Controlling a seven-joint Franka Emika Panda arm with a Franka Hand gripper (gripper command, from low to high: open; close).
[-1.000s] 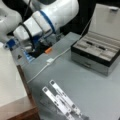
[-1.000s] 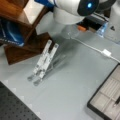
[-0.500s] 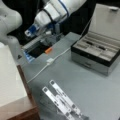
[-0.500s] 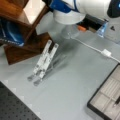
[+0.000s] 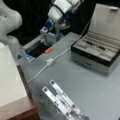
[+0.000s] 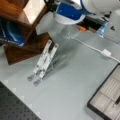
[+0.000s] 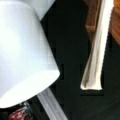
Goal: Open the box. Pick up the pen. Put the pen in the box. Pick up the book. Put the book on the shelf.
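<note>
I am seeing the box (image 5: 100, 50) standing open at a front view's right, lid raised, with the pen (image 5: 96, 45) lying in one of its beige compartments; a corner of that box (image 6: 107, 100) is also showing in a front view's bottom right. The book (image 5: 10, 75) is lying flat on the shelf (image 5: 26, 110) at a front view's left, and its blue cover (image 6: 36, 10) is resting on the reddish-brown shelf (image 6: 17, 17) in a front view's top left. The gripper (image 5: 50, 37) is hanging over the dark recess (image 5: 37, 51) beside an orange piece (image 5: 48, 50); I cannot tell how its jaws are standing or whether they are holding anything. A white cable (image 5: 50, 62) is crossing the table (image 5: 95, 95), and a metal stand (image 5: 62, 101) is sitting near the shelf. I am reading no legible writing or labels anywhere.
</note>
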